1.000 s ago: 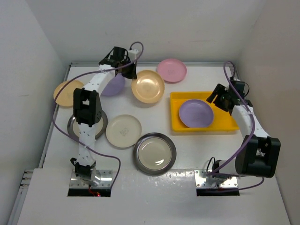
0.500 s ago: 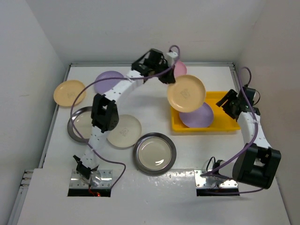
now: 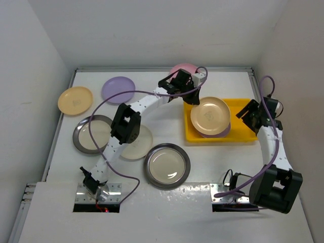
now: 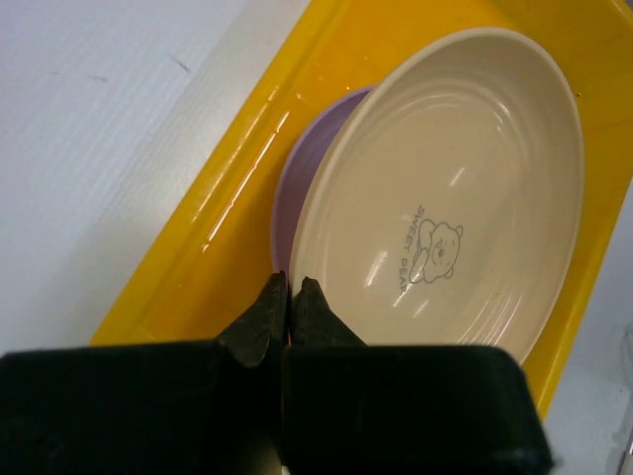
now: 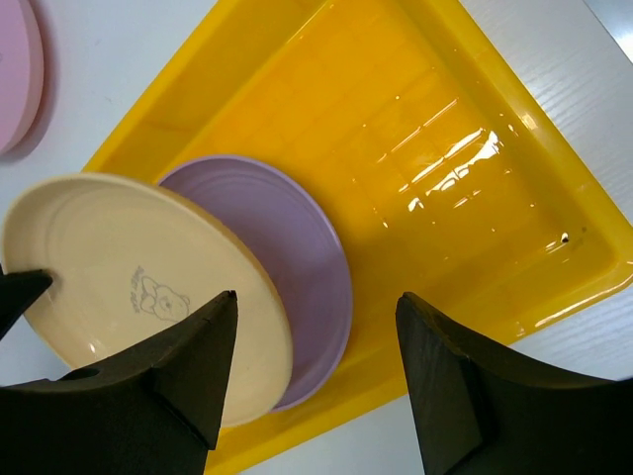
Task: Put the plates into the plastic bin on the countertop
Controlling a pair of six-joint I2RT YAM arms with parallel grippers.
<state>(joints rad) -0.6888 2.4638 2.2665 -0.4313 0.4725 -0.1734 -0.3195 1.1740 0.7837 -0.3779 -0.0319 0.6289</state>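
Note:
My left gripper is shut on the rim of a pale orange plate and holds it tilted over a lilac plate that lies in the yellow bin. My right gripper is open and empty at the bin's right end. On the countertop lie a lilac plate, a pale orange plate, a pink plate, a cream-white plate and two steel-rimmed plates.
White walls close in the back and both sides. A metal strip runs along the near edge by the arm bases. The left arm reaches across the middle, over the cream-white plate. The bin's right half holds nothing.
My left gripper has carried the pale orange plate from the back middle of the counter rightwards and down over the lilac plate in the bin. My right gripper has drawn back a little to the right.

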